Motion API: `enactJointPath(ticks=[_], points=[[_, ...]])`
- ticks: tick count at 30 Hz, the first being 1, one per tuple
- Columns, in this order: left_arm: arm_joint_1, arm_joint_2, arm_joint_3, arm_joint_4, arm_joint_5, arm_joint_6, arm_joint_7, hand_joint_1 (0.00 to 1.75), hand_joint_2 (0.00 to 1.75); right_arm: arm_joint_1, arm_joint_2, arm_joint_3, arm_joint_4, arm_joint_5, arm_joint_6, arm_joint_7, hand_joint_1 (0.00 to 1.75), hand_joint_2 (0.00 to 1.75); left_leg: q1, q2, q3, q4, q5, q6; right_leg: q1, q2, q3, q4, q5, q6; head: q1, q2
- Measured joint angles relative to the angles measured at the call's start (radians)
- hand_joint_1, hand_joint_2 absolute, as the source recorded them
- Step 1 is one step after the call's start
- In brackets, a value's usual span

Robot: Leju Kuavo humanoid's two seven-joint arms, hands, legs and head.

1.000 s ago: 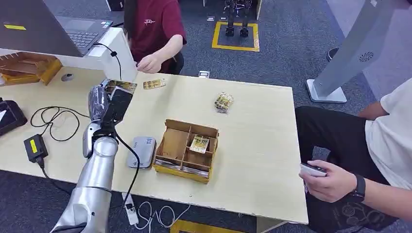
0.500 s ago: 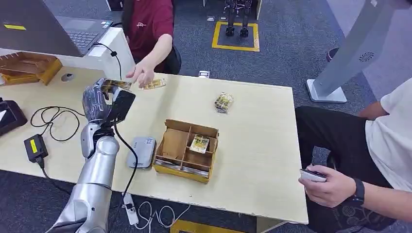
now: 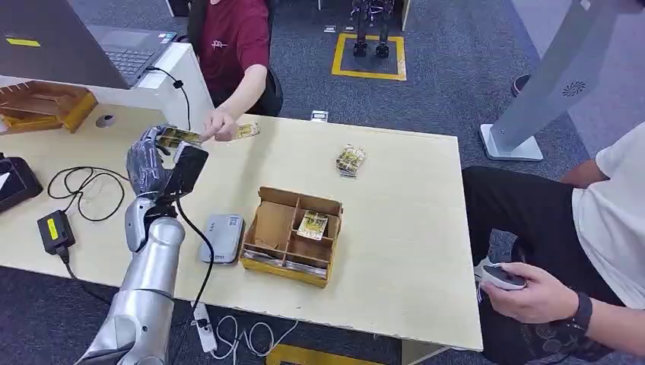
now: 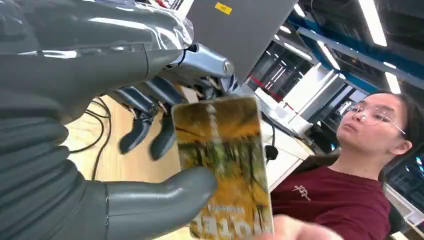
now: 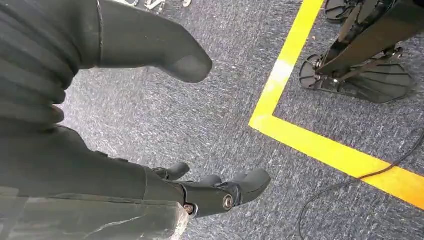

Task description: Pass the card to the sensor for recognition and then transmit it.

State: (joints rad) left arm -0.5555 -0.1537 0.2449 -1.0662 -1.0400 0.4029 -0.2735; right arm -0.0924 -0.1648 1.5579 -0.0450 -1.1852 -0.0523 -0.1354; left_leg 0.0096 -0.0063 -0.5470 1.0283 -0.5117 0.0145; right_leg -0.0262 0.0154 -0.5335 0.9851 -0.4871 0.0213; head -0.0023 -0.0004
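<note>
The left robot hand is raised above the far-left part of the surface, pinching the card between its thick thumb and darker fingers, the card's free end pointing toward a person in a dark red shirt seated across from it. That person's hand reaches to the card's far end and looks to be touching it, though whether it grips cannot be told. The card looks thin, light, stiff and glossy, so it is likely slippery; a flat pinch across one end, leaving the other end free for the receiver, seems the sensible hold. The grey sensor lies on the surface nearer the robot, just beside a compartmented cardboard box with another card in it. The head view gives this layout; the left wrist view shows instead the thumb pressed on the card's face, its printed yellow-green pattern, and a fingertip of the person at the card's lower edge. The right robot hand hangs over grey carpet beside a yellow floor line, fingers loosely apart and holding nothing.
</note>
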Motion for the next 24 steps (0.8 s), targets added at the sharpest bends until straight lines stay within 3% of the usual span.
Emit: enactJointPath(ticks=[3, 7, 15, 18, 21, 24], points=[[0.0, -0.009, 0.017, 0.0, 0.035, -0.016, 0.029, 0.0, 1.75, 0.0, 0.0, 0.0, 0.0, -0.006, -0.001, 0.001, 0.0, 1.75, 0.0, 0.0, 0.0, 0.0, 0.0, 0.0, 0.0, 0.0, 0.0, 0.0, 0.0, 0.0, 0.0, 0.0], [0.001, -0.025, 0.037, -0.028, 0.101, -0.121, 0.055, 0.0, 1.75, -0.001, 0.0, 0.0, 0.0, -0.018, -0.002, 0.006, 0.0, 1.75, 0.0, 0.0, 0.0, 0.0, 0.0, 0.0, 0.0, 0.0, 0.0, 0.0, 0.0, 0.0, 0.0, 0.0], [0.019, -0.011, 0.007, -0.081, 0.273, -0.369, -0.029, 0.0, 1.75, 0.005, -0.001, 0.0, 0.0, -0.055, -0.001, -0.002, 0.0, 1.75, 0.0, 0.0, 0.0, 0.0, 0.0, 0.0, 0.0, 0.0, 0.0, 0.0, 0.0, 0.0, 0.0, 0.0], [0.04, 0.023, -0.05, -0.116, 0.377, -0.49, -0.071, 0.0, 1.75, 0.011, -0.003, 0.0, 0.0, -0.073, -0.001, -0.005, 0.0, 1.75, 0.0, 0.0, 0.0, 0.0, 0.0, 0.0, 0.0, 0.0, 0.0, 0.0, 0.0, 0.0, 0.0, 0.0], [0.076, 0.077, -0.127, -0.144, 0.478, -0.557, -0.141, 0.0, 1.75, 0.019, -0.005, 0.0, 0.0, -0.089, -0.001, -0.015, 0.0, 1.75, 0.0, 0.0, 0.0, 0.0, 0.0, 0.0, 0.0, 0.001, 0.0, 0.0, 0.0, 0.0, 0.0, 0.0], [0.14, 0.158, -0.234, -0.187, 0.51, -0.565, -0.247, 0.0, 1.75, 0.029, -0.007, 0.0, 0.0, -0.099, -0.001, -0.018, 0.0, 1.75, 0.0, 0.002, 0.0, 0.0, 0.0, 0.0, 0.0, 0.002, -0.001, 0.0, 0.0, 0.0, 0.0, 0.0]])
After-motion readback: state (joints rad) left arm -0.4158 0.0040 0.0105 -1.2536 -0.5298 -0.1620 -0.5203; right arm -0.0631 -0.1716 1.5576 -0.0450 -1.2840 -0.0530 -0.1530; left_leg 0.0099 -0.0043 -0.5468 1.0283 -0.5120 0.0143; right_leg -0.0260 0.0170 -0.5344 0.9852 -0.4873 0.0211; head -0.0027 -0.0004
